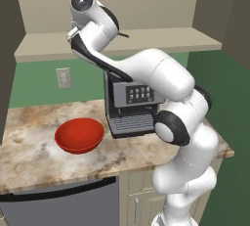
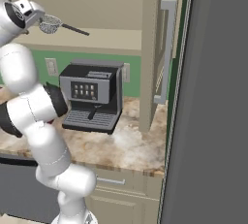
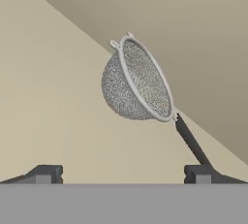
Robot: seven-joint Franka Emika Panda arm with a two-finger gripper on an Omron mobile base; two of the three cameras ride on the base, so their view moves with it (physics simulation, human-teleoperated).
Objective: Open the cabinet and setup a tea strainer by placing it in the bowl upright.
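The cabinet (image 1: 146, 39) stands open, its right door (image 2: 151, 48) swung out with the silver bar handle (image 2: 167, 48) facing me. On its lower shelf the tea strainer (image 3: 138, 82) rests upright, a silver mesh basket (image 2: 50, 23) with a thin dark handle (image 3: 191, 143). My gripper (image 3: 123, 174) is raised to the shelf just short of the basket, open, with nothing between its fingers. The handle runs toward the right fingertip (image 3: 198, 174). The red bowl (image 1: 79, 134) sits upright on the marble counter below, left of the arm.
A coffee machine (image 1: 131, 107) stands on the counter (image 1: 29, 161) right of the bowl, under the shelf. A wall outlet (image 1: 63, 78) is on the green wall. A tall dark panel (image 2: 213, 102) fills the right side. The left cabinet door (image 1: 9, 49) hangs open.
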